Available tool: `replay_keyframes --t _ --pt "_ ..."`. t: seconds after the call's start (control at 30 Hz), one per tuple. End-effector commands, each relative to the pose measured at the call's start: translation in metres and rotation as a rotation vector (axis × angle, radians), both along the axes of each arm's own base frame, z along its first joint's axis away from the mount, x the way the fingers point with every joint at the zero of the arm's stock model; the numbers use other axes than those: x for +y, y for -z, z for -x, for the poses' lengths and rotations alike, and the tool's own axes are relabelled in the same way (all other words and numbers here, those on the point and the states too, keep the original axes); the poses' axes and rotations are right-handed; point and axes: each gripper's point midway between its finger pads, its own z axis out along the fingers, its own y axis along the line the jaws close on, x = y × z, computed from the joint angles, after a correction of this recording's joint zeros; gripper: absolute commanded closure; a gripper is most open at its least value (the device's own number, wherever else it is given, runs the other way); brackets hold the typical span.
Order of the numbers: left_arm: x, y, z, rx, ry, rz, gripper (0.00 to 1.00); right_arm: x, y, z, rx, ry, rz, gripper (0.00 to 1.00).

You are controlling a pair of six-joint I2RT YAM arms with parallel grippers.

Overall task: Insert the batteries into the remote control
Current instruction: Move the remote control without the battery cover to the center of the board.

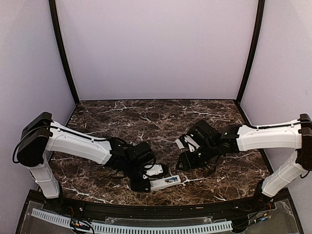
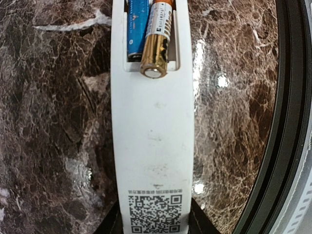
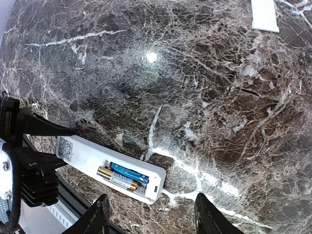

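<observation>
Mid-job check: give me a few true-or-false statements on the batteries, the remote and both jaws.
1. The blue battery lies inside the remote control's open compartment. True.
2. The gold battery is fully seated. False: it sits tilted, its end riding over the compartment edge.
3. The right jaws hold a battery. False: they stand open and empty above the table.
4. The left jaws clasp the remote control's QR-code end. True.

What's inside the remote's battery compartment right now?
Inside the remote control: a blue battery lying flat, and a gold battery beside it, its end riding over the rim. What lies beneath them is covered.
</observation>
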Motion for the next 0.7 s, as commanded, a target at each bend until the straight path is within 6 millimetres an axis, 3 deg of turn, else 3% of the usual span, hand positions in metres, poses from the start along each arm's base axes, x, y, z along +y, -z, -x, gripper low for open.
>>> replay_keyframes --t 0.0,0.13,0.37,0.67 --pt "-0.019 -0.001 0.002 -0.023 -0.071 0.034 0.66 -0.001 -0.003 -0.005 -0.017 0.001 -0.030 0.44" --pt "-0.026 0.004 0.012 -0.066 -0.044 0.026 0.56 0.008 -0.001 -0.001 0.003 -0.030 -0.067 0.43" --pt "-0.021 0.009 0.013 -0.062 -0.072 0.016 0.38 0.011 0.015 0.010 0.068 -0.066 -0.074 0.40" --pt "-0.017 0.006 0.020 -0.032 -0.129 0.105 0.36 0.013 0.032 0.022 0.127 -0.100 -0.065 0.32"
